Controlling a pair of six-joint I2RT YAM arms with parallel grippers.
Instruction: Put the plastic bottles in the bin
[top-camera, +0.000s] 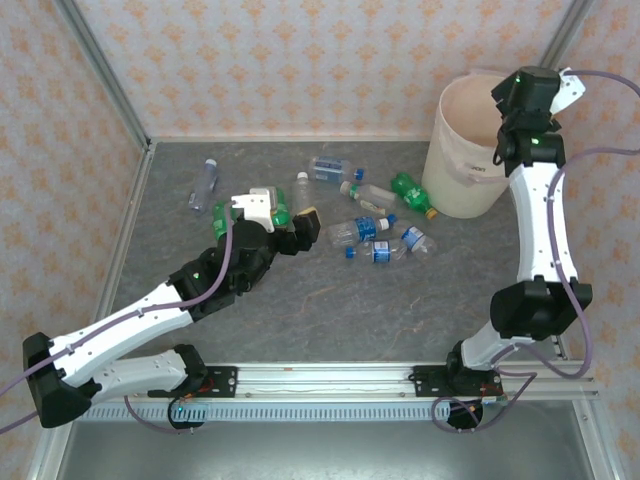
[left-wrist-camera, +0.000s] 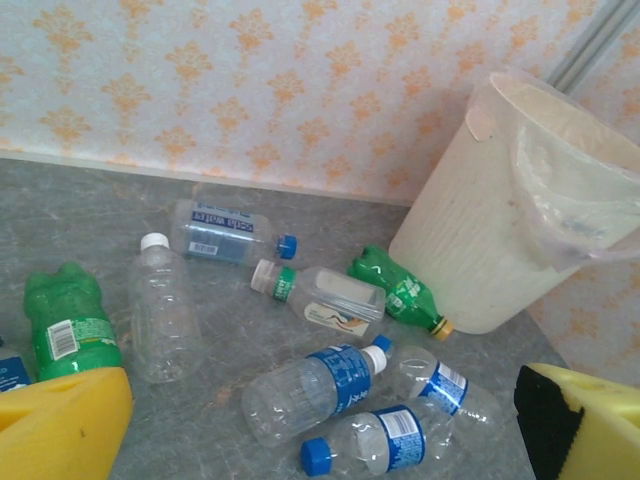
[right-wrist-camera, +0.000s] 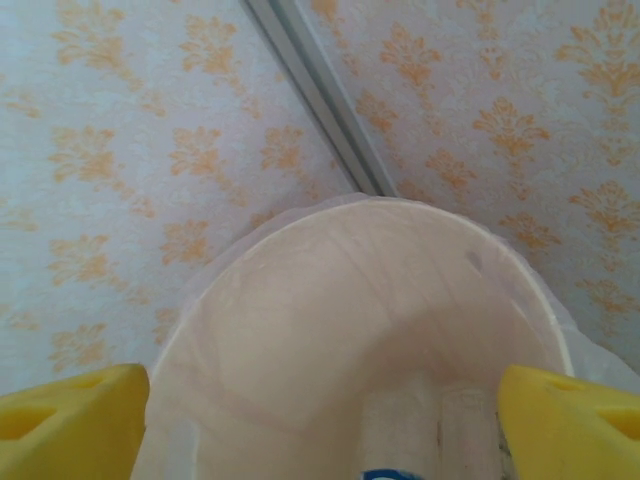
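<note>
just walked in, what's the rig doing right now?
It is clearing bottles into the bin. The right claw hangs open over the bin, and a clear bottle lies below it inside. The left claw is open and well above the table, and holds nothing. Several plastic bottles lie scattered on the table, none gripped.

orange-patterned wallpaper walls (top-camera: 300, 60), grey mottled tabletop (top-camera: 330, 310)
</note>
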